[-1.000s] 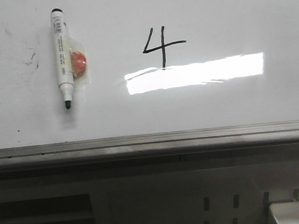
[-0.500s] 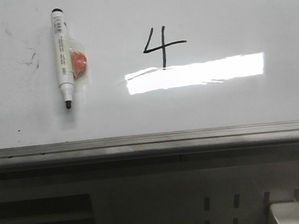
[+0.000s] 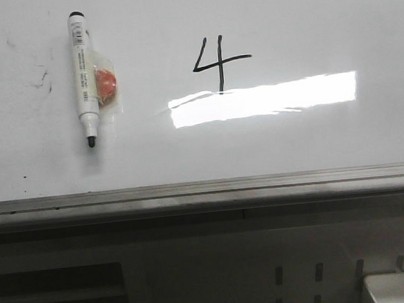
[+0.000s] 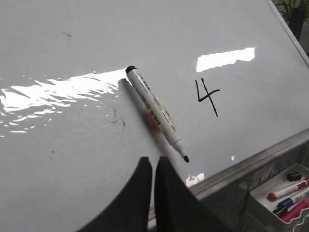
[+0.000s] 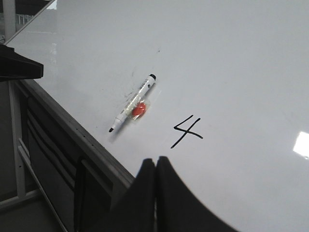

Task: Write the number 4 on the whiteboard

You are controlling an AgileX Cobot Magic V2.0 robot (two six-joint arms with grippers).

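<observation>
The number 4 [image 3: 218,64] is complete on the whiteboard [image 3: 294,142]; the marker [image 3: 83,78] lies left of it, released, and both the left gripper [image 4: 153,166] and the right gripper [image 5: 156,166] have fingers pressed together, empty.

Handwritten number 4 [image 3: 219,64] in black lines on the whiteboard [image 3: 303,13] — clearly legible. Printed label and barcode on the marker [image 3: 83,77] barrel — too small to read.

Left pincer [image 4: 153,166] has smooth black curved fingers; right pincer [image 5: 155,166] looks identical.
</observation>
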